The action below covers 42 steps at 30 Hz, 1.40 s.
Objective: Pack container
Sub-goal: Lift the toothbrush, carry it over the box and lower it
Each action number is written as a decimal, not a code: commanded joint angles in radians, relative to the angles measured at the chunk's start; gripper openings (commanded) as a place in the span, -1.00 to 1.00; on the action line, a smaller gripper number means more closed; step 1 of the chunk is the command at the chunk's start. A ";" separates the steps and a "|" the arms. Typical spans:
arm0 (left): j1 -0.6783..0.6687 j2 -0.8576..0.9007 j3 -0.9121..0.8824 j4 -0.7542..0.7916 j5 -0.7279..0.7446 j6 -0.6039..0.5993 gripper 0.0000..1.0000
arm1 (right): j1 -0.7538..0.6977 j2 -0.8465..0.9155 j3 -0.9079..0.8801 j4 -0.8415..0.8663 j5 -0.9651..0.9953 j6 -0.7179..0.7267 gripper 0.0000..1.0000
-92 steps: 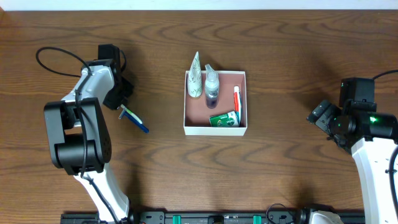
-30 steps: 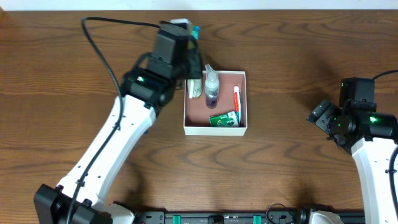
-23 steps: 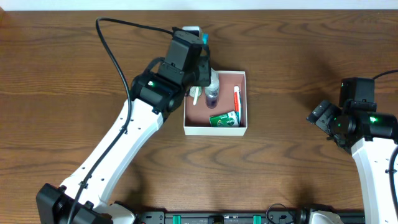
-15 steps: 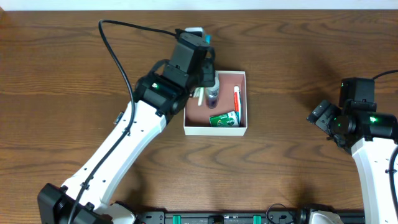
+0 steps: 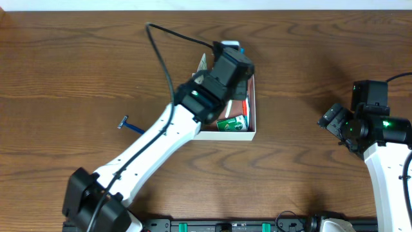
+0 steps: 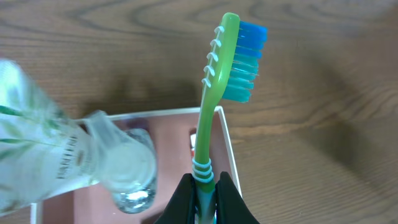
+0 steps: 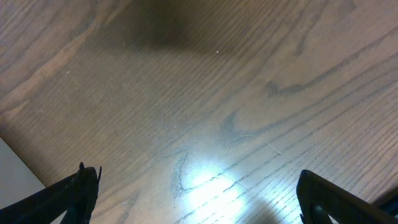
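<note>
Pinching a toothbrush (image 6: 214, 93), the left gripper (image 6: 205, 182) hovers above the container (image 6: 227, 142) corner.

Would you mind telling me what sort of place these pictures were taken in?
Probably a robotics lab bench, not a bathroom: a left arm and a right arm work at a wooden table, and toiletries such as a toothbrush and a razor serve as packing items for a white container.

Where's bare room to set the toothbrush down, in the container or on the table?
Wide bare table between the container and the right arm, and left of the razor. Inside is crowded: bottle, red tube, green packet; the left arm hides the rest.
</note>
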 commanded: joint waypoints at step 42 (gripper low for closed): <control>-0.068 0.069 0.021 0.027 -0.047 0.017 -0.42 | -0.010 0.002 0.006 0.000 0.004 0.014 0.99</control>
